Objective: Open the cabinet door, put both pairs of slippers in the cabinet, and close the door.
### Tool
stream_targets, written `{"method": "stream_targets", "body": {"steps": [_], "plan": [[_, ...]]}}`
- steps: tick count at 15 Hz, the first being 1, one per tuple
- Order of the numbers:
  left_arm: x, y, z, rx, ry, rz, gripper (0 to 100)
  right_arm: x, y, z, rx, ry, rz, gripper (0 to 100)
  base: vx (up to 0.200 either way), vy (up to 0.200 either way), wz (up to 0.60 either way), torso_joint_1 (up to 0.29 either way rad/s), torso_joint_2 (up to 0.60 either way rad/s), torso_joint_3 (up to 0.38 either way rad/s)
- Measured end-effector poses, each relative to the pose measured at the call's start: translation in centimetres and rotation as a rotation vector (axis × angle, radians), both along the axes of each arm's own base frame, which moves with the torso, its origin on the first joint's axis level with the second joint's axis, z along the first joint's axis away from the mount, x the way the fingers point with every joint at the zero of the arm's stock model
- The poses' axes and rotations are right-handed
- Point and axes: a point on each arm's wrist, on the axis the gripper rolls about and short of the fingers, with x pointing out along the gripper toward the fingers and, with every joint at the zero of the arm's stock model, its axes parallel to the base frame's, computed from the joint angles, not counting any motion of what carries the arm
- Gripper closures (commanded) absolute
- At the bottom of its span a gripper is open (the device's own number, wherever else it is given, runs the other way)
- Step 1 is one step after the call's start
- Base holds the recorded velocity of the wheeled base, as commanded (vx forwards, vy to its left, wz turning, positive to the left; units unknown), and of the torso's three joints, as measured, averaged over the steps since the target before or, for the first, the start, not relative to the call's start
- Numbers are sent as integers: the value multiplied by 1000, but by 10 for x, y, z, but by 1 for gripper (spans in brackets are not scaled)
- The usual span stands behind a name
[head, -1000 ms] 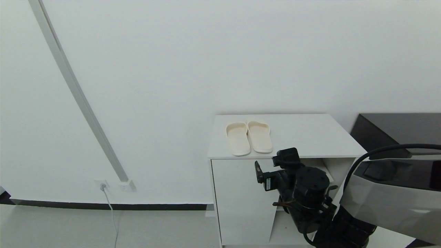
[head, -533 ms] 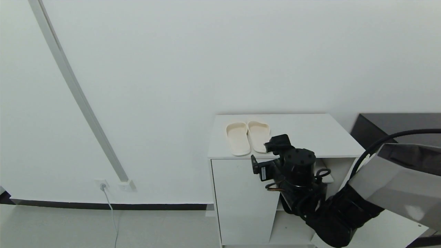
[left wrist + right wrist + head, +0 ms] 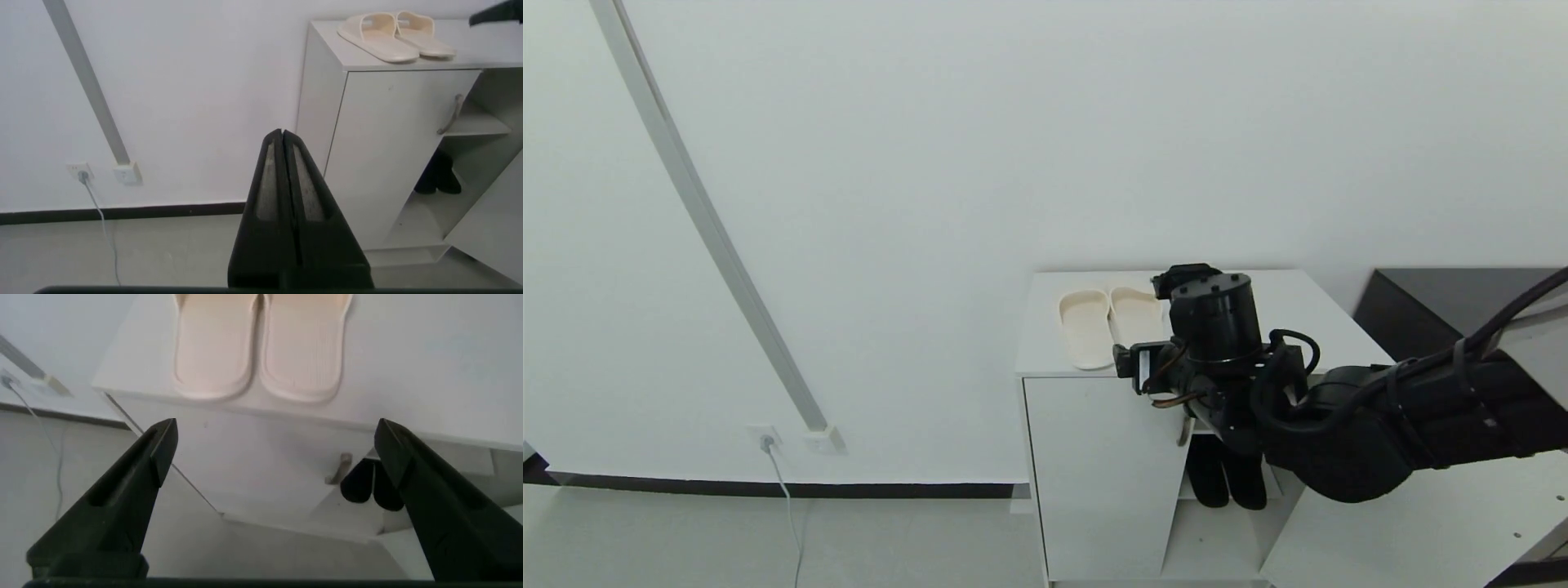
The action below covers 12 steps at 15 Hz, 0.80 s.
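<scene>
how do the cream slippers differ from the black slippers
Colour: the cream slippers are pale, the black slippers dark. Place: the cream slippers lie on top of the cabinet; the black slippers sit inside it, under a shelf. Both are pairs, set side by side.

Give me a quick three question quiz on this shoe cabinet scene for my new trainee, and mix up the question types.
1. True or false: the cream slippers lie on top of the cabinet.
2. Where are the black slippers? A) on the floor B) inside the cabinet, on a lower shelf C) on the cabinet's top
3. Fill in the blank: the right claw, above the cabinet's front edge, is ____ (open or shut).
Key: 1 true; 2 B; 3 open.
</scene>
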Motion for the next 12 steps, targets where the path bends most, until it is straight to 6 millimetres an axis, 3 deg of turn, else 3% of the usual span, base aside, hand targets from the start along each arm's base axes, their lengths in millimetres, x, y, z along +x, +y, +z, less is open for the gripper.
{"method": "stream_targets", "body": {"steps": [3,10,12], "plan": [[0,0,0,-1,1,0,100,-3,0,11,24,-21,4,0,200,0,0,-9,-9,4],[0,0,0,-2,0,1,100,-11,1,2,39,7,7,0,200,0,0,6,4,2],[0,0,0,-5,-1,1,100,-10,2,-3,35,11,5,0,0,0,0,0,0,0]]}}
